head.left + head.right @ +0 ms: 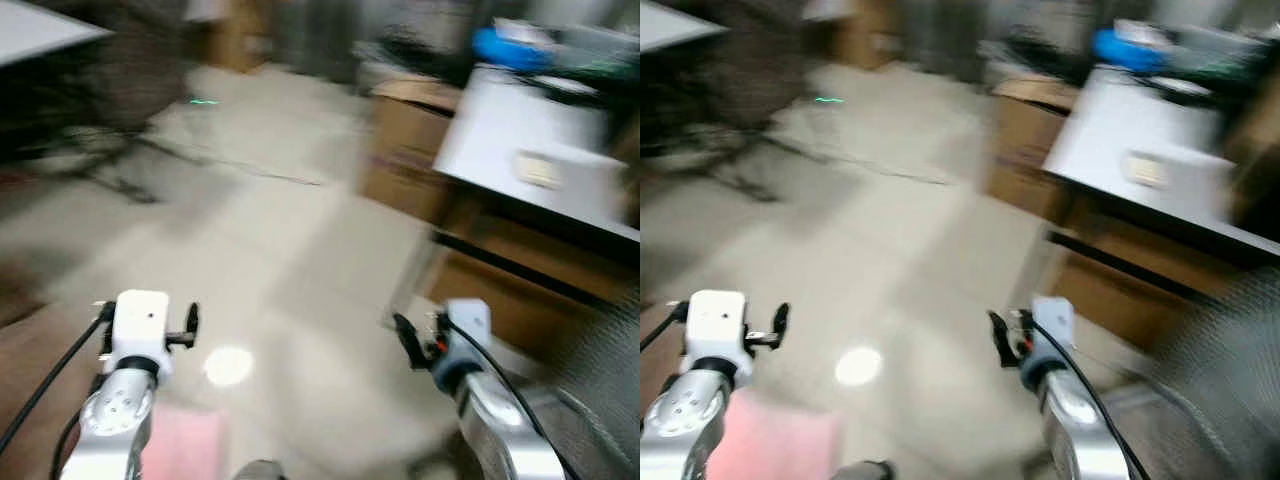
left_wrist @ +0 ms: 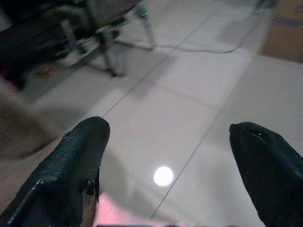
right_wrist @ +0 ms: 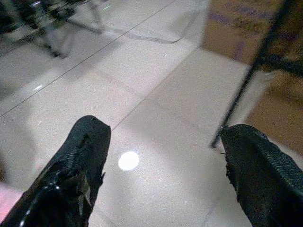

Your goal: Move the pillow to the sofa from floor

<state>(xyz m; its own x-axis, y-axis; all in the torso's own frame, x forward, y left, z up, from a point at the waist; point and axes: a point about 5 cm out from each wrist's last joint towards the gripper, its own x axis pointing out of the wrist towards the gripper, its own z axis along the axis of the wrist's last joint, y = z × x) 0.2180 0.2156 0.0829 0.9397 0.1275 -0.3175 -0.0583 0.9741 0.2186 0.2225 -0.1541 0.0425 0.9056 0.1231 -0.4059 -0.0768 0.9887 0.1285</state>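
A pink pillow [image 1: 185, 445] lies on the pale tiled floor at the bottom of the blurred head views, just right of my left arm. Its edge also peeks in as a pink strip [image 2: 123, 215] below the left gripper's fingers and as a pink corner [image 3: 5, 198] in the right wrist view. My left gripper [image 2: 168, 132] is open and held over the floor, with nothing between its fingers. My right gripper [image 3: 164, 130] is open too, over bare tiles, holding nothing. A brown surface [image 1: 25, 340] at the left edge is too blurred to identify.
A white table [image 1: 530, 140] with a blue object [image 1: 505, 45] stands at the right, with cardboard boxes [image 1: 410, 140] under and beside it and a black table leg [image 3: 251, 71]. Dark metal chair legs [image 1: 100, 150] and a floor cable [image 1: 250, 165] lie ahead left.
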